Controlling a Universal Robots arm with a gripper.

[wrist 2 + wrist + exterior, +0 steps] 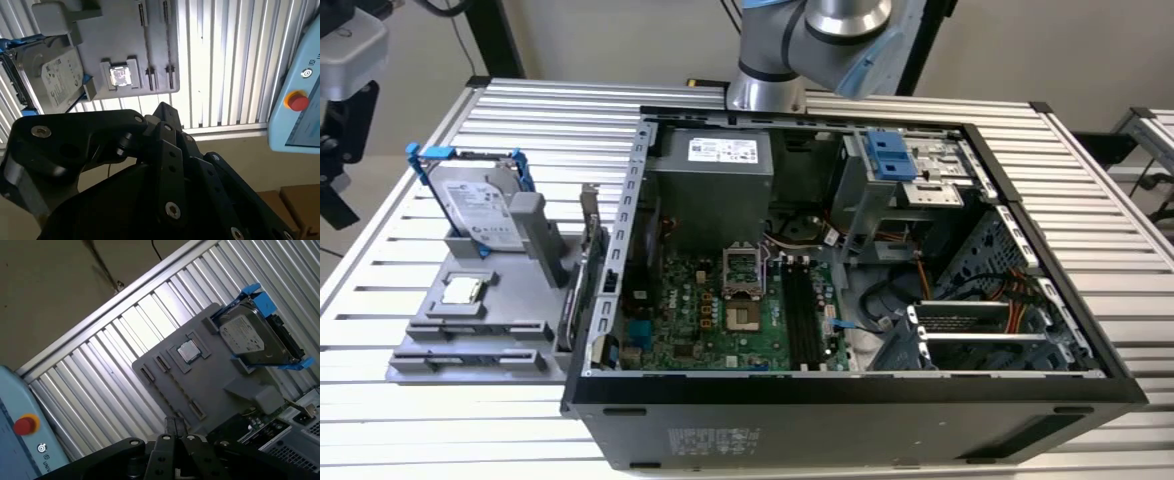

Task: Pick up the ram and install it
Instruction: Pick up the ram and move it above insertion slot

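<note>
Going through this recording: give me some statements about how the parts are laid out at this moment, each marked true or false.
1. The computer case is open, with its motherboard exposed. True.
2. The hard drive lies flat inside the case. False: it stands on edge in the gray tray, outside the case.
3. The square silver chip lies flat on the tray. True.
4. The tray sits at the exterior view's right of the case. False: it sits at the exterior view's left.
5. A red button shows in both wrist views. True.
</note>
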